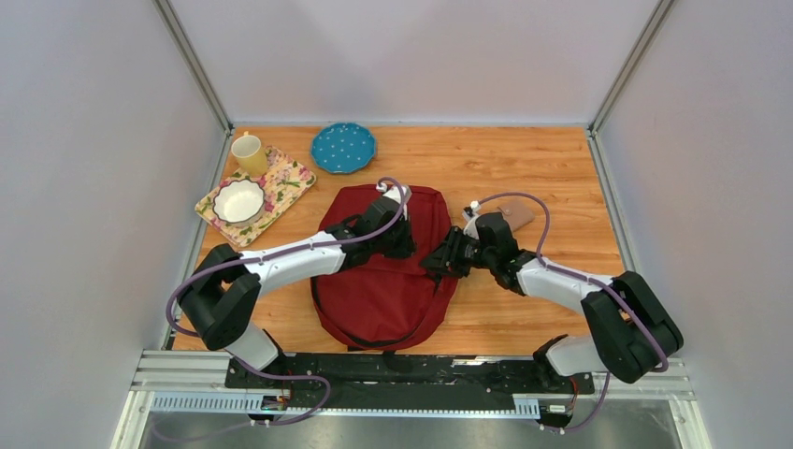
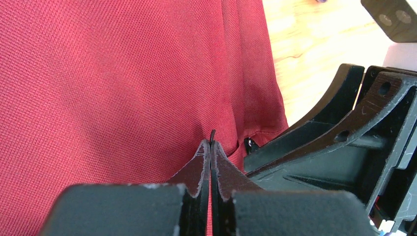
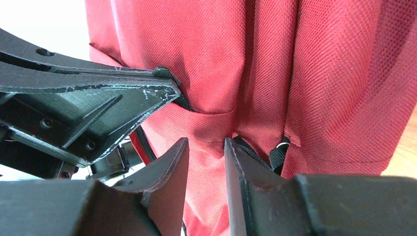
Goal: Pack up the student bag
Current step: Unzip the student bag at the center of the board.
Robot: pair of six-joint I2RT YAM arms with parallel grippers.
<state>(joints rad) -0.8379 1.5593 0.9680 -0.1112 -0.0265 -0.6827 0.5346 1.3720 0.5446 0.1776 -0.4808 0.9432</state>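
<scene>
Backpack flat; left gripper pinched on black zipper tab, right gripper slightly apart at fabric, probably bracing for unzipping.

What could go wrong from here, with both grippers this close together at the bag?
The left gripper pinches only a thin black tab at its very tips, so a pull may slip it free. The right gripper sits right beside it at the student bag; the two may collide.

The student bag is partly covered — brown wallet beside it half hidden.
</scene>
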